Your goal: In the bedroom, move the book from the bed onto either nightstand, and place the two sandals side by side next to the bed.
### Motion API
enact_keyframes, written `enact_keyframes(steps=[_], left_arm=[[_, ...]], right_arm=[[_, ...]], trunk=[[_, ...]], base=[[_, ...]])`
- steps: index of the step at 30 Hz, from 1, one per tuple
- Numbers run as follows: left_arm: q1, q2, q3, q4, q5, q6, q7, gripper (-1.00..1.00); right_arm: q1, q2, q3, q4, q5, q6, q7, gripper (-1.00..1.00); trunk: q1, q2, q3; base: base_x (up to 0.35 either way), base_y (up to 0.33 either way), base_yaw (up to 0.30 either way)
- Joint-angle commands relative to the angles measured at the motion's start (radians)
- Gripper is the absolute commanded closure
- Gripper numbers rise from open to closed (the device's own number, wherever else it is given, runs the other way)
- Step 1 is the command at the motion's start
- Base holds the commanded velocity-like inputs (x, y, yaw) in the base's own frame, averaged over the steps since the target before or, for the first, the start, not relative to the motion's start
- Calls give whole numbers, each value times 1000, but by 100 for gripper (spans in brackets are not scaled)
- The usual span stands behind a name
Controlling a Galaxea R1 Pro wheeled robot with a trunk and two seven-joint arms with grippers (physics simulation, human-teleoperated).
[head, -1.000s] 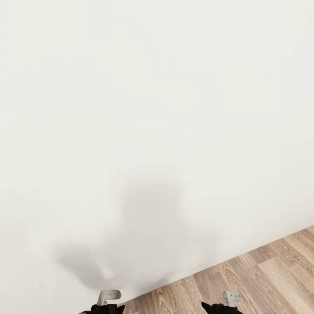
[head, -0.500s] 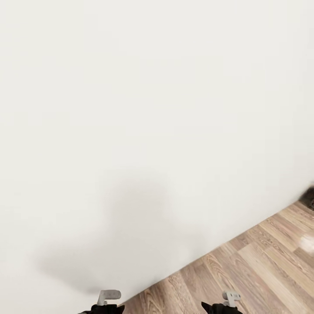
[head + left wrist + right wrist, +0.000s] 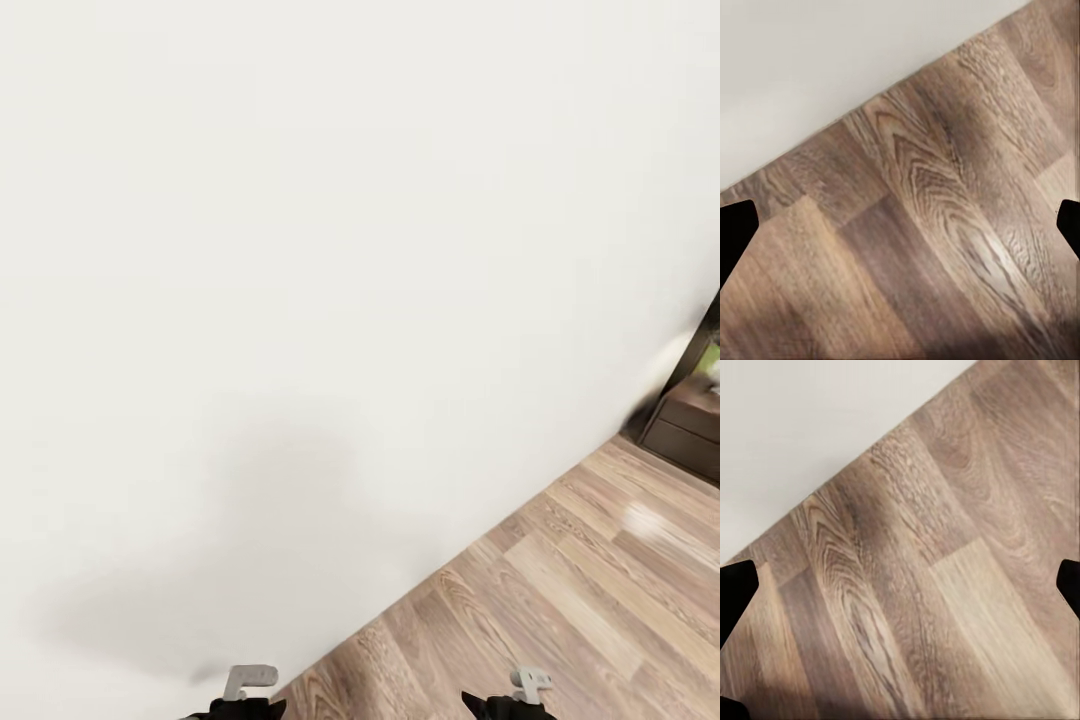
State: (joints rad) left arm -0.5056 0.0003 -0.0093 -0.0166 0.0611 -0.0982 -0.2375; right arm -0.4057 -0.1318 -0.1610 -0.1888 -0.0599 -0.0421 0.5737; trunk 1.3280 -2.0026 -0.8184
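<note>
Since earlier the camera swung: one dark cabinet (image 3: 690, 425) appears. Both tools, left (image 3: 900, 225) and right (image 3: 900, 585), gape empty.

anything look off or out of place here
Nothing stands out. A plain white wall meets an intact brown wood-plank floor, with a dark brown wooden cabinet upright at the view's right edge. Both wrist views show open jaws over bare planks.

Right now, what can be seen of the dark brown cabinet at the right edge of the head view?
The dark brown cabinet is cut off by the frame, so just a corner shows. It looks like glossy dark wood, with a flat top and a panelled front. It stands on the wood-plank floor, close to the white wall.
</note>
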Motion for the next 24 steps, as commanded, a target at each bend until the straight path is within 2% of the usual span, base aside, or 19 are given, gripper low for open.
enact_keyframes(steps=[1, 18, 24], left_arm=[[-1, 0, -1, 1, 6, -3, -3, -100], [-1, -4, -3, 1, 1, -3, -3, -100], [-1, -6, -2, 0, 0, -4, -3, -100]], right_arm=[[-1, 0, -2, 2, -6, -1, 5, -100], [-1, -2, -2, 2, -10, -1, 4, -100], [-1, -9, -3, 2, -12, -1, 4, -100]], trunk=[[0, 0, -1], [0, 0, -1], [0, 0, -1]], base=[[0, 0, -280], [0, 0, -277], [0, 0, -270]])
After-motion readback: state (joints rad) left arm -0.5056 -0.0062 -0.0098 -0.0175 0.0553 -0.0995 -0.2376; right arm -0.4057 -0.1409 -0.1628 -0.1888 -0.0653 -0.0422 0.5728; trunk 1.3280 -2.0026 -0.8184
